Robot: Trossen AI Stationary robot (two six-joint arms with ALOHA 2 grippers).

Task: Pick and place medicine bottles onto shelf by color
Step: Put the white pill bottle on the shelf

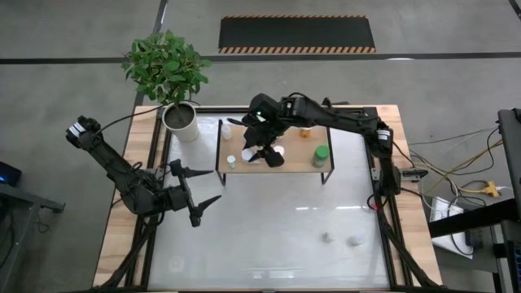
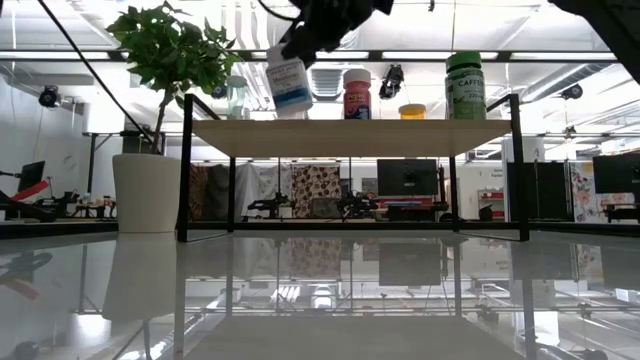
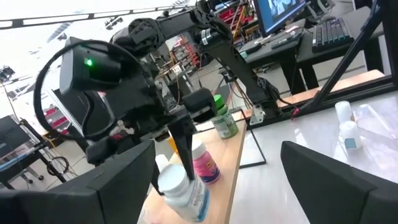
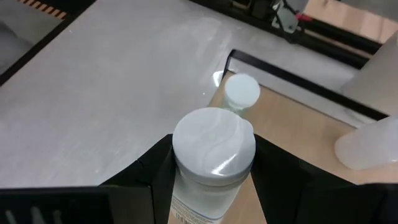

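Over the shelf's left part, the right tool grips a white bottle, tilted, just above the board. Placing is in hand; next, I judge, lower it upright and release. Left tool waits wide open, empty, over the bench.

This is a robotics lab or workshop. A concrete floor carries a hazard-striped mat, and loose cables trail beside the table. Beyond it stand monitors, a keyboard, black equipment racks and rows of ceiling lights.
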